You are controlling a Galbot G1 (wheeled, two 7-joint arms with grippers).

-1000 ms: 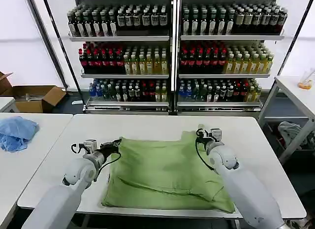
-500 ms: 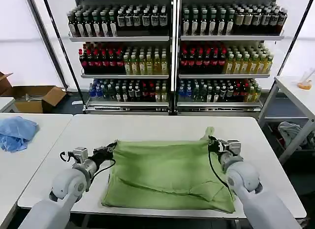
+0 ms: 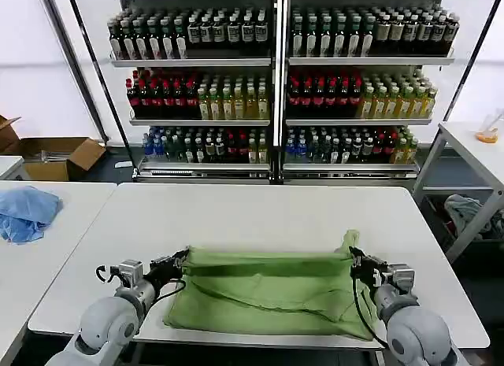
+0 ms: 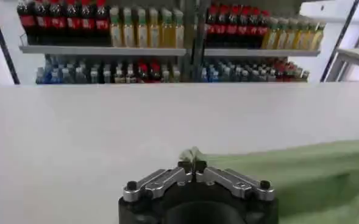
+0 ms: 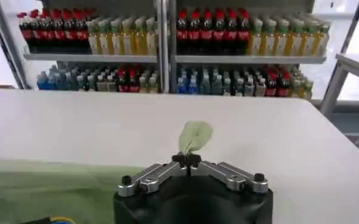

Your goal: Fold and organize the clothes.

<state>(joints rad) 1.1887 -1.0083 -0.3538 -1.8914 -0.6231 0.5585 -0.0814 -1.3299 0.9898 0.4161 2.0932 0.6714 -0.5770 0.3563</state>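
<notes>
The light green shirt lies folded over on the near part of the white table. Its far edge is lifted and stretched between both grippers. My left gripper is shut on the shirt's left far corner, and a tuft of green cloth pokes out between its fingers. My right gripper is shut on the right far corner, where a small flap of cloth stands up above the jaws. The shirt's collar, buttons and print are hidden in the fold.
A light blue cloth lies on the side table at the left. Shelves of bottles stand behind the table. A cardboard box sits on the floor at the far left, and another white table stands at the right.
Both grippers have pulled the shirt's far edge toward the table's near side, folding it over the rest. The visible green area has become shorter front to back.
</notes>
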